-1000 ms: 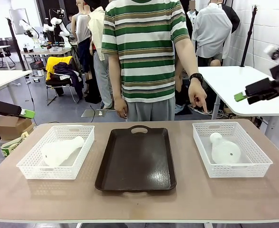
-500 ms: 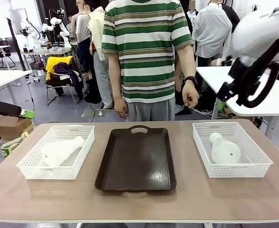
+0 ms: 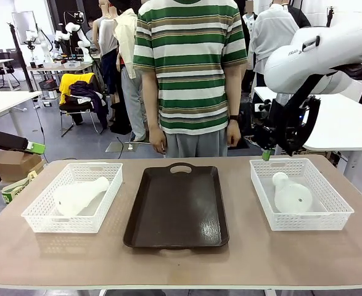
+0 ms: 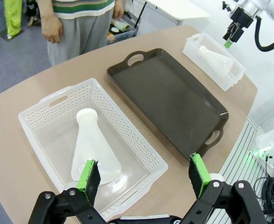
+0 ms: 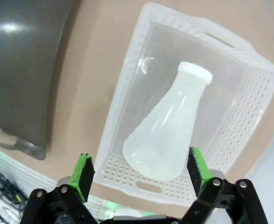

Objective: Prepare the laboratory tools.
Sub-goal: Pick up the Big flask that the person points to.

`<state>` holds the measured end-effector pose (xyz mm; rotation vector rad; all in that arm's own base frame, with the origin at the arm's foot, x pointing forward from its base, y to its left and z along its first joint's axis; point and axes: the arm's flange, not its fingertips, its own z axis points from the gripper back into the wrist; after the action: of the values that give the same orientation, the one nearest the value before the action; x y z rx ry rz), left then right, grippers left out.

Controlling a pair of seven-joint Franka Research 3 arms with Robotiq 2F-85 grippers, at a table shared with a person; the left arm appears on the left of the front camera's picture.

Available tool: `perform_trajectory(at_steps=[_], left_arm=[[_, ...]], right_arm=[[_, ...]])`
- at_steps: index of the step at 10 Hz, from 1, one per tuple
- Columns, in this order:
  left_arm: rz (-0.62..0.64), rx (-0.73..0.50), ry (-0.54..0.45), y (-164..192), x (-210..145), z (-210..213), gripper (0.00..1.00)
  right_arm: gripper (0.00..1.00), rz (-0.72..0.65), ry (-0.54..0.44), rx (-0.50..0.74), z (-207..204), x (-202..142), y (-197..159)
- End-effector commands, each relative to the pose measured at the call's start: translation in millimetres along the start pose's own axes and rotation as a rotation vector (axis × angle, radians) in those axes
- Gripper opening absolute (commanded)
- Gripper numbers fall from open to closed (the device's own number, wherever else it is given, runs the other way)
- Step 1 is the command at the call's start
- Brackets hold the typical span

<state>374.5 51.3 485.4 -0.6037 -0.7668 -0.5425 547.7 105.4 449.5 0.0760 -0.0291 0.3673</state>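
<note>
While hanging above the far corner of the right basket (image 5: 119, 100), spread to full width with nothing gripped: right claw (image 5: 139, 172), green pads (image 5: 83, 173) well apart. Beyond the pads, right flask (image 5: 167, 135), translucent white, lying on its side on the basket floor, neck toward the far rim, wide base toward the near rim, room left along both long lattice walls. Open air between claw and flask, likewise between claw and basket rim. Left claw (image 4: 143, 177) also spread and empty, raised off the left end of the surface (image 3: 181, 265), well apart from the left basket (image 4: 127, 135). Inside that basket, left flask (image 4: 92, 149) on its side, neck toward the far wall, base close to the near wall. Between the two baskets, dark brown tray (image 3: 174, 213), bare, a cut-out handle at its far and near ends, a strip of uncovered surface on each flank. Along the near edge, a broad band of bare surface. At the far edge, a person (image 3: 190, 74) in a striped shirt standing behind the tray, one hand (image 3: 233, 133) hanging near the right claw in the front view.
</note>
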Motion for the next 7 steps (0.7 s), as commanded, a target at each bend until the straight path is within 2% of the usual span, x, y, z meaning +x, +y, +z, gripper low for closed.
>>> perform_trajectory(at_steps=[1, 2, 3, 4, 7], left_arm=[[-0.018, -0.017, -0.025, 2.8, -0.8, -0.8, 1.0], [-0.018, -0.017, -0.025, 2.8, -0.8, -0.8, 1.0], [-0.018, -0.017, -0.025, 2.8, -0.8, -0.8, 1.0], [-0.018, -0.017, -0.025, 2.8, -0.8, -0.8, 1.0], [-0.018, -0.017, -0.025, 2.8, -0.8, -0.8, 1.0]], right_arm=[[1.0, -0.064, 0.056, -0.048, -9.7, 10.7, -3.0], [1.0, -0.066, 0.061, -0.134, -15.7, 11.5, -6.0], [1.0, -0.069, 0.032, -0.057, -20.3, 7.9, -9.5], [1.0, -0.061, 0.026, -0.031, -30.2, 7.7, -17.5], [1.0, -0.073, 0.017, -0.029, -48.8, 15.2, -41.8]])
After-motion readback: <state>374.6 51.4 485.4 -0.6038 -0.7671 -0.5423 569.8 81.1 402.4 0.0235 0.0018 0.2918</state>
